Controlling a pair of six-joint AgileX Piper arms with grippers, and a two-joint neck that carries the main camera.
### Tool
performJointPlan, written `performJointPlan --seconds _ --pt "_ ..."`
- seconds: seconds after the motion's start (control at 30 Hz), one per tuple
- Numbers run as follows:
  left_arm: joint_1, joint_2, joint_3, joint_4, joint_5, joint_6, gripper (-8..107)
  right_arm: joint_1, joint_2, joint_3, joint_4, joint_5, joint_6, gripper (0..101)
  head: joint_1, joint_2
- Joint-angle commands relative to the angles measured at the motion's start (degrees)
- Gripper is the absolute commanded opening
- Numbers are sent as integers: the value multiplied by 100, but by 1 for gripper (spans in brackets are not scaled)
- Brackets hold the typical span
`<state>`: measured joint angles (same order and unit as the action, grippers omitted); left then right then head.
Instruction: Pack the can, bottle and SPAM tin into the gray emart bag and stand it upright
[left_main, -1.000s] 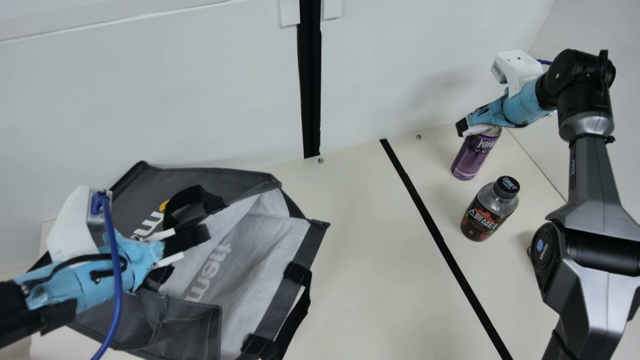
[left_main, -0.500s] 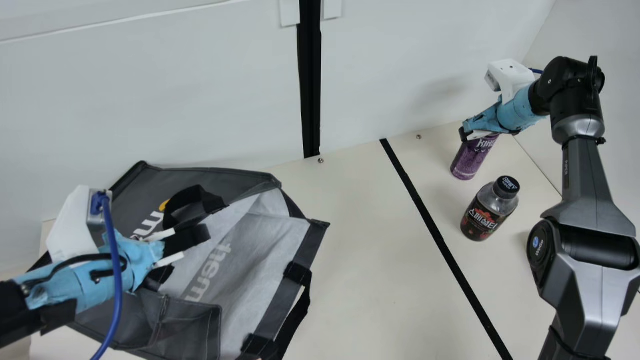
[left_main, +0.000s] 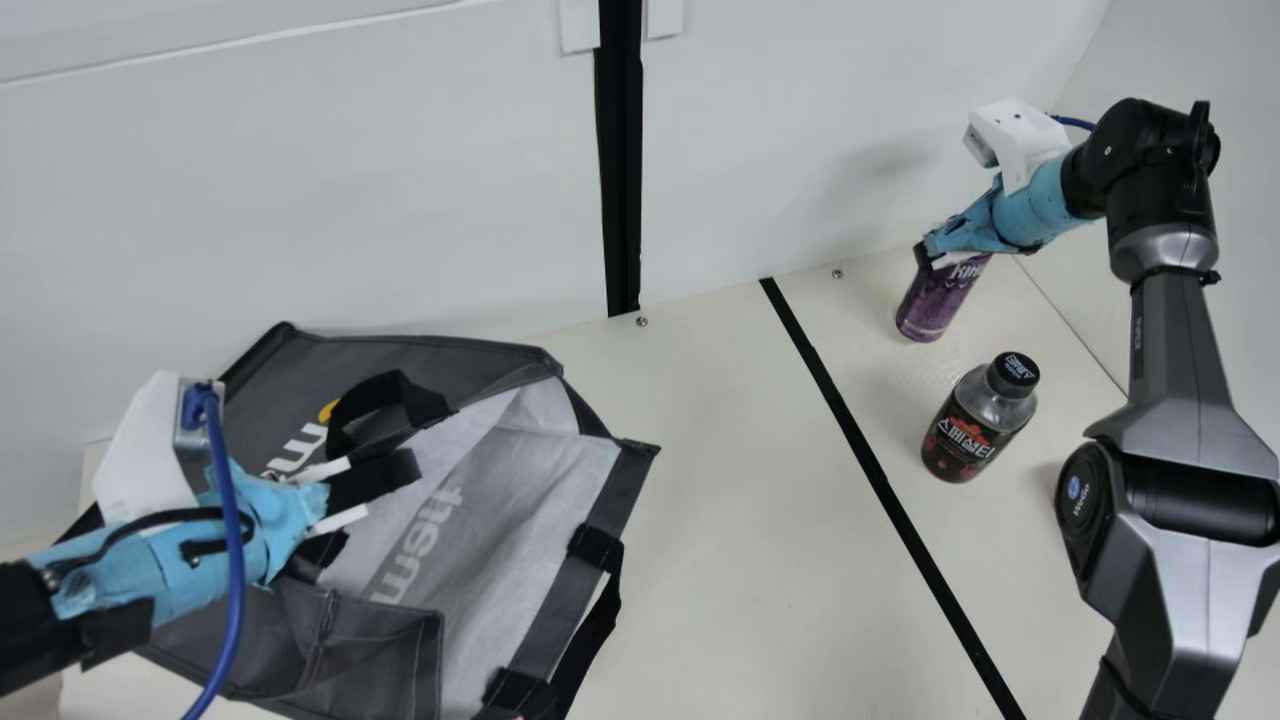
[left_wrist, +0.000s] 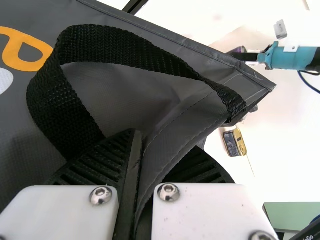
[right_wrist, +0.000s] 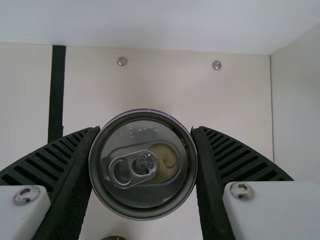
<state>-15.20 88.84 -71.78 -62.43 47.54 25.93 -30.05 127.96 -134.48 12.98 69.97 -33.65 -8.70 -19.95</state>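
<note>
1. Evidently gripping the can (left_main: 940, 303) near its top with the right hand (left_main: 930, 260), at the main view's right, toward the wall (left_main: 780, 170). Ribbed fingers pressed to opposite sides of the rim in the right wrist view, with pull tab (right_wrist: 134, 169) between.
2. Can over the far part of the counter (left_main: 740, 500); cannot tell about contact at its base.
3. Pinching a fold of the bag (left_main: 520, 480) with the left hand (left_main: 385, 477); gray cloth clamped between ribbed fingers in the left wrist view, black strap (left_wrist: 115, 42) looped alongside.
4. Bag spread slackly on the counter at the main view's left, pale lining exposed.
5. Bottle (left_main: 980, 420) upright on the counter, dark cap on, near the can, outside the bag.
6. Tin (left_wrist: 234, 143) also outside, beyond the bag's corner in the left wrist view; gold-coloured face, dark side.
7. Black stripe (left_main: 870, 460) along the counter, between bag and bottle.
</note>
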Motion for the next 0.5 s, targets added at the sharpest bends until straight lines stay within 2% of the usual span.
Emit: performJointPlan --seconds 0.0,0.27,0.47 --pt "0 0 0 0 0 0 -8 7 -39 -4 52 -7 -77 0 -130 -5" --pt "0 0 0 0 0 0 -8 110 -342 151 202 -7 -331 0 -130 -5" --pt "0 0 0 0 0 0 -8 220 -647 433 264 -7 -507 0 -130 -5"
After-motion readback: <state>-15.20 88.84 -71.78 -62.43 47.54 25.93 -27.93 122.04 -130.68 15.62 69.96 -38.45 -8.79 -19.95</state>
